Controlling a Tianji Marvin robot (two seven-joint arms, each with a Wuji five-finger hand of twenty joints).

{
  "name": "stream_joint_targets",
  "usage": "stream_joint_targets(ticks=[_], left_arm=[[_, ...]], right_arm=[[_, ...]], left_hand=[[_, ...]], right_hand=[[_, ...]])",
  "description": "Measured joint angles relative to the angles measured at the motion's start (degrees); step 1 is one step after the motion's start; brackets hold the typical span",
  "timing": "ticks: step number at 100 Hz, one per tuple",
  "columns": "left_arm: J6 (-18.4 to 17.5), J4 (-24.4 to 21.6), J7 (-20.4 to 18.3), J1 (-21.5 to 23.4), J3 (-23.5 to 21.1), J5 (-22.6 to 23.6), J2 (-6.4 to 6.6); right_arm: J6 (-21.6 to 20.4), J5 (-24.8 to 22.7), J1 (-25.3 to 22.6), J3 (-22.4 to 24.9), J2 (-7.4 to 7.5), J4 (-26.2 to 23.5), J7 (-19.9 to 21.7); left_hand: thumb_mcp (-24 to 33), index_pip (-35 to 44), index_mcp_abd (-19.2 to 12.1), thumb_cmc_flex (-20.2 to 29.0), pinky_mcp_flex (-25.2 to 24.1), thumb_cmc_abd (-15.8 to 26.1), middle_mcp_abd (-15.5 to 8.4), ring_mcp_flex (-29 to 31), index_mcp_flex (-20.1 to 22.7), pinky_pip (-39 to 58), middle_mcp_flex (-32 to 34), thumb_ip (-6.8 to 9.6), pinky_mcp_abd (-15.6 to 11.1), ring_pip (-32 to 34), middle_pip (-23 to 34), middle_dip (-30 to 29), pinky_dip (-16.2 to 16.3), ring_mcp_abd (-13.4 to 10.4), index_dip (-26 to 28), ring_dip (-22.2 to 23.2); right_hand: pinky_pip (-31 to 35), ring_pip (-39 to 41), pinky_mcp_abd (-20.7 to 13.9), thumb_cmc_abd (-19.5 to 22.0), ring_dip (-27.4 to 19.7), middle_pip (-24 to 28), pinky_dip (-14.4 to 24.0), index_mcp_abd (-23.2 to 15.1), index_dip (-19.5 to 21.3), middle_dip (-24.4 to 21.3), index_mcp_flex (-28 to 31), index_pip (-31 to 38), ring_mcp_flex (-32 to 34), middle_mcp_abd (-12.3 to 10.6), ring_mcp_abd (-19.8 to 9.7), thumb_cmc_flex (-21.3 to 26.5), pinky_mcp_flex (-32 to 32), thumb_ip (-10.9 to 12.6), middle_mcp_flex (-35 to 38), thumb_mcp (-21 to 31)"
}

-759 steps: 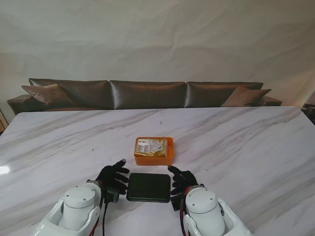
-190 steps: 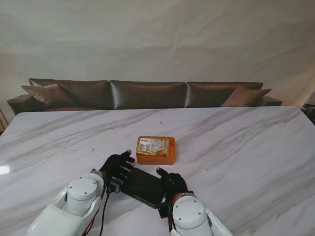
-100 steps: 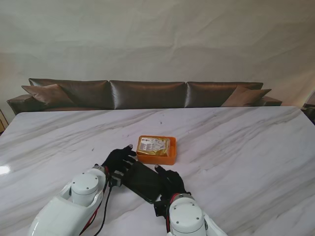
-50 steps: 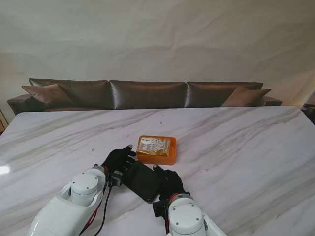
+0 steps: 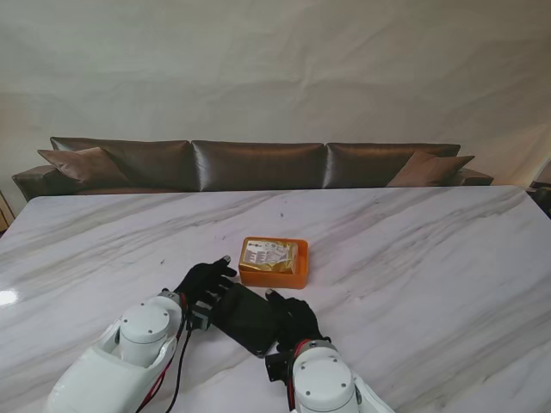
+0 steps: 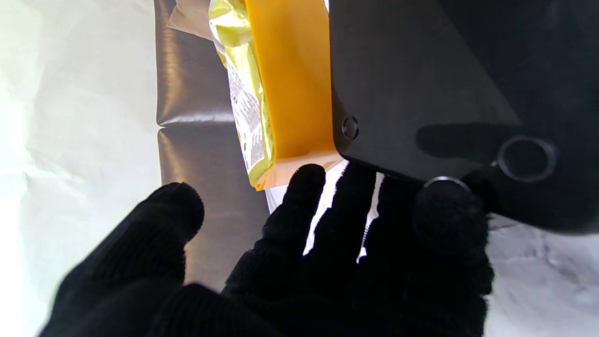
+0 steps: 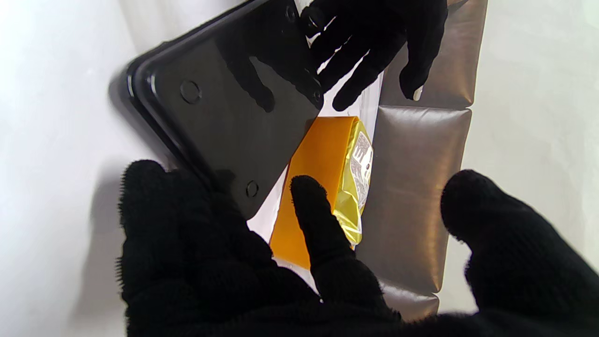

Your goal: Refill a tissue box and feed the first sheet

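White marble table (image 5: 413,258), brown sofa (image 5: 258,163) behind. Black lid (image 5: 247,317) is held up skewed just near of the orange tissue box (image 5: 273,262) holding a yellow pack. Lid looks rigid, smooth, light; likely slippery, best taken by opposite edges. Left hand (image 5: 207,286) and right hand (image 5: 291,318) flank it, fingers spread, holding it up between them.

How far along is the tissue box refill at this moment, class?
Early stage. Done: the tissue pack already lies in the orange tray. In hand: the left hand and right hand grip opposite edges of the black lid, which is held up skewed, nearer to me than the tray. Left: setting the lid on the tray and feeding the first sheet; no sheet shows yet.
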Motion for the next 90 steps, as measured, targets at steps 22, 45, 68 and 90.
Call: stream_joint_targets(ticks=[22, 45, 68, 90], left_arm=[[1.7, -1.3, -0.1, 0.5, -0.5, 1.0, 0.22], [2.2, -3.3, -0.1, 1.6, -0.7, 2.5, 0.90], [11.1, -17.4, 1.8, 8.4, -3.2, 5.6, 2.23], [10.9, -18.2, 1.7, 8.5, -3.3, 5.9, 2.21]], right_arm=[[-0.2, -0.4, 0.0, 0.0, 0.05, -0.2, 0.4], [-0.3, -0.7, -0.1, 0.0, 0.09, -0.9, 0.5], [0.0, -1.0, -0.2, 0.4, 0.37, -1.1, 0.5], [0.1, -1.0, -0.3, 0.5, 0.48, -1.1, 0.5]], left_hand=[[0.0, 0.0, 0.0, 0.0, 0.1, 0.0, 0.0, 0.0, 0.0, -2.1, 0.0, 0.00, 0.6, -0.1, -0.2, -0.1, -0.3, 0.0, 0.0, -0.2], [0.0, 0.0, 0.0, 0.0, 0.1, 0.0, 1.4, 0.0, 0.0, -4.3, -0.1, 0.00, 0.7, -1.8, -2.2, -1.1, -0.8, 1.2, 0.0, -1.6], [0.0, 0.0, 0.0, 0.0, 0.3, 0.0, 8.8, -1.5, 0.0, -14.9, -3.0, 0.00, 3.0, -9.4, -6.4, -3.5, -1.0, 9.6, 0.0, -4.9], [0.0, 0.0, 0.0, 0.0, 0.3, 0.0, 8.8, -1.5, 0.0, -14.9, -3.0, 0.00, 3.0, -9.7, -6.4, -3.5, -1.0, 9.9, 0.0, -4.9]], right_hand=[[0.0, 0.0, 0.0, 0.0, 0.0, 0.0, 0.4, 0.0, 0.0, 0.0, 0.0, 0.0, 0.0, 0.0, 0.0, 0.0, 0.0, 0.0, 0.0, 0.0], [0.0, 0.0, 0.0, 0.0, 0.0, 0.0, 0.4, 0.0, 0.0, 0.0, 0.0, 0.0, 0.0, 0.0, 0.0, 0.0, 0.0, 0.0, 0.0, 0.0], [0.0, -1.8, 3.2, 0.0, -0.3, -0.4, 0.4, 0.0, 0.0, 0.0, 0.0, -0.1, -0.5, 1.9, 3.3, 0.0, -0.2, 0.0, 0.5, 0.0], [-0.1, -1.8, 3.2, 0.0, -0.7, -0.9, 0.4, 0.0, 0.0, 0.0, 0.0, -0.1, -0.5, 2.0, 3.3, 0.0, -0.2, 0.0, 0.5, 0.0]])
